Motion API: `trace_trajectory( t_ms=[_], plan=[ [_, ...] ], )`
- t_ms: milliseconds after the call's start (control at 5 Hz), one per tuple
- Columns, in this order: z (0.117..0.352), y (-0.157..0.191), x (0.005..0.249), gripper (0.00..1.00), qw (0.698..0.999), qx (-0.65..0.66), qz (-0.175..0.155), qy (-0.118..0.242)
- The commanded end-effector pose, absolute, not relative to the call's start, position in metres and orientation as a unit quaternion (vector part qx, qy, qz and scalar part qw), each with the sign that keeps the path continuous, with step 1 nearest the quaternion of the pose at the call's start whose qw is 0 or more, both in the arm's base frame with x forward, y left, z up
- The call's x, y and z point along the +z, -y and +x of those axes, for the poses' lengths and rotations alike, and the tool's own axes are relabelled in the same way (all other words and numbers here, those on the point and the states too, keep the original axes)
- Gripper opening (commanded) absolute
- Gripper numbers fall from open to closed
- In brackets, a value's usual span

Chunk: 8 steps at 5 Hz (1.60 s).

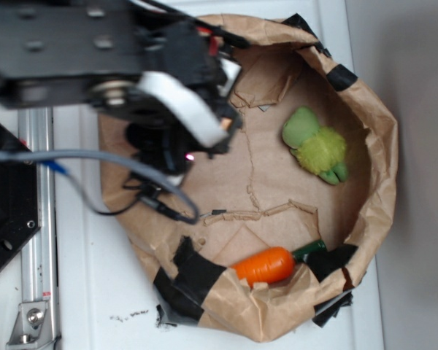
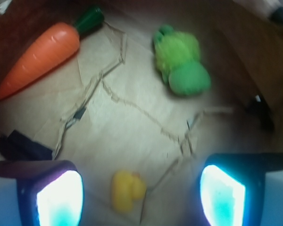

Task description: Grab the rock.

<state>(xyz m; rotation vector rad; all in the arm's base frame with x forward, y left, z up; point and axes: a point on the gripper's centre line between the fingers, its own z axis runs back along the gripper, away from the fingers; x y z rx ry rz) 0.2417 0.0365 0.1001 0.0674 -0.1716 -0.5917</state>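
1. The rock does not show in either view. From outside, the arm covers the left part of the paper-bag basin [image 1: 365, 109]; the wrist view shows only three toys on the floor of it. The rock may lie under the arm or out of frame; I cannot tell which.
2. The gripper [image 2: 140, 195] hangs over the basin with its fingers [image 2: 59, 197] spread apart, nothing between them. Just below the gap lies a small yellow duck [image 2: 126, 189], which is not the target.
3. Judged from the task alone, a rock should be hard, stiff and fairly heavy for its bulk, with a rough surface that gives the fingers friction. It will not squash, so the hold should go across its narrowest span, on two roughly opposite faces, low enough that it cannot roll out.
4. The basin is a brown paper bag rolled down into a low wall and patched with black tape, standing on the white counter [image 1: 80, 292].
5. Inside lie an orange carrot [image 1: 264, 265] with a green top against the near wall, a fuzzy green plush toy [image 1: 317, 146] towards the far side, and the duck, all well apart.
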Motion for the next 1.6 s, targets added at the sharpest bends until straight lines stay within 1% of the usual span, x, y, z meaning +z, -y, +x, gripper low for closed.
trace_trajectory(
  t_ms=[0, 200, 400, 600, 800, 1000, 1200, 1400],
  plan=[
    [0.261, -0.033, 0.102, 1.00, 0.937, -0.341, 0.064, 0.049],
    [0.268, -0.038, 0.094, 1.00, 0.923, -0.376, 0.075, 0.022],
    [0.269, -0.048, 0.073, 1.00, 0.902, -0.419, 0.102, 0.006],
    [0.269, -0.056, 0.075, 1.00, 0.892, -0.443, 0.091, 0.023],
    [0.267, -0.068, 0.073, 1.00, 0.875, -0.469, 0.115, 0.026],
    [0.262, -0.075, 0.067, 1.00, 0.861, -0.488, 0.144, 0.020],
    [0.256, -0.077, 0.064, 1.00, 0.846, -0.508, 0.161, 0.016],
    [0.248, -0.088, 0.062, 1.00, 0.844, -0.511, 0.164, 0.008]
  ],
)
